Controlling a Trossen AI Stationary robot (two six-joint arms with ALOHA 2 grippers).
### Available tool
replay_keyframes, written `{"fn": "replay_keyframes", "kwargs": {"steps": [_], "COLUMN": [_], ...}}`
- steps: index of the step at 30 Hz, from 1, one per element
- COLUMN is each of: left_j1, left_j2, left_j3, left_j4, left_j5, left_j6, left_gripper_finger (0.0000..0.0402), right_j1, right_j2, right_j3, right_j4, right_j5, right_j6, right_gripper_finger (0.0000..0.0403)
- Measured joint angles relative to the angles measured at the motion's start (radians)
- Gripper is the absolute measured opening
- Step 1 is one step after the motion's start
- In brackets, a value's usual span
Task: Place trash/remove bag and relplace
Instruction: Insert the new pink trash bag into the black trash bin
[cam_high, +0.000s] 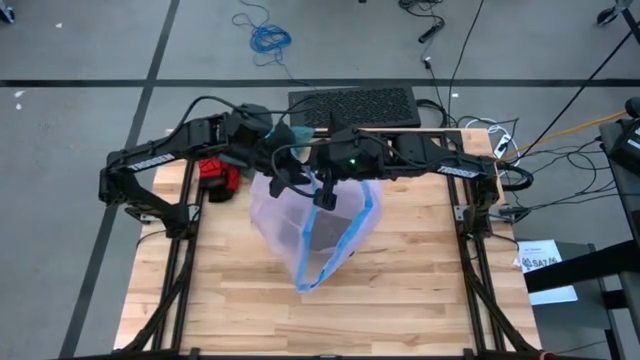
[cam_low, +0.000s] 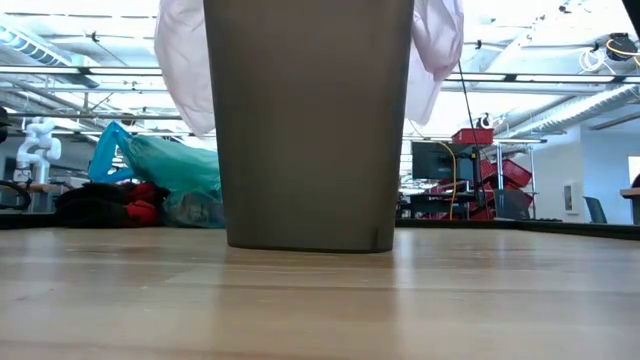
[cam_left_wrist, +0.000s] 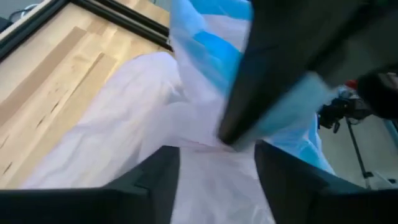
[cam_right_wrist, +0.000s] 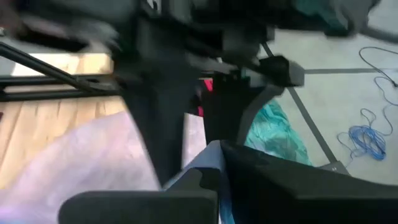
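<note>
A grey wastebasket (cam_low: 310, 125) stands on the wooden table (cam_high: 420, 300). A pale pink translucent bag with a blue edge (cam_high: 300, 225) is draped over its rim. The bag hangs down the outside at both sides (cam_low: 185, 70). My right gripper (cam_right_wrist: 214, 165) is over the basket's far side and shut on this bag (cam_high: 325, 197). My left gripper (cam_left_wrist: 217, 180) is open just to its left (cam_high: 286, 180), with pink film between its fingers. The teal-green bag (cam_right_wrist: 273, 134) lies crumpled on the table behind the basket (cam_low: 170, 165). My left gripper has the pink bag's film (cam_left_wrist: 211, 168) between its open fingers; whether they touch it, I cannot tell. My right gripper pinches the pink bag's blue edge (cam_right_wrist: 210, 154) between its two shut fingers, slanting down from the table's right. The edge is held up above the basket, and the film spreads down from it over the rim.
A red and black object (cam_high: 218, 178) lies at the table's far left, next to the teal bag. A black perforated mat (cam_high: 355, 105) sits beyond the far edge. Cables run along the far right corner (cam_high: 500, 140). The near half of the table is bare wood.
</note>
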Motion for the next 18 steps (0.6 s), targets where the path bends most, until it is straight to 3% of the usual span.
{"fn": "replay_keyframes", "kwargs": {"steps": [5,8,14,18], "left_j1": [0.000,0.000,-0.001,-0.014], "left_j2": [0.002,-0.017,-0.081,-0.106], "left_j3": [0.000,0.020,0.141,0.207], "left_j4": [0.009,0.015,0.008,0.015], "left_j5": [0.001,0.081,0.143,0.179], "left_j6": [0.001,0.014,0.033,0.054], "left_gripper_finger": [0.0077,0.0013,0.0015,0.0015], "right_j1": [0.003,0.003,-0.009,-0.054], "right_j2": [-0.006,-0.006,-0.010,-0.005], "right_j3": [0.000,0.001,0.003,0.000], "right_j4": [0.005,-0.008,-0.010,-0.017], "right_j5": [0.001,0.004,0.028,0.038], "right_j6": [0.027,0.041,0.045,0.154], "right_gripper_finger": [0.0000,0.0000,0.0000,0.0000]}}
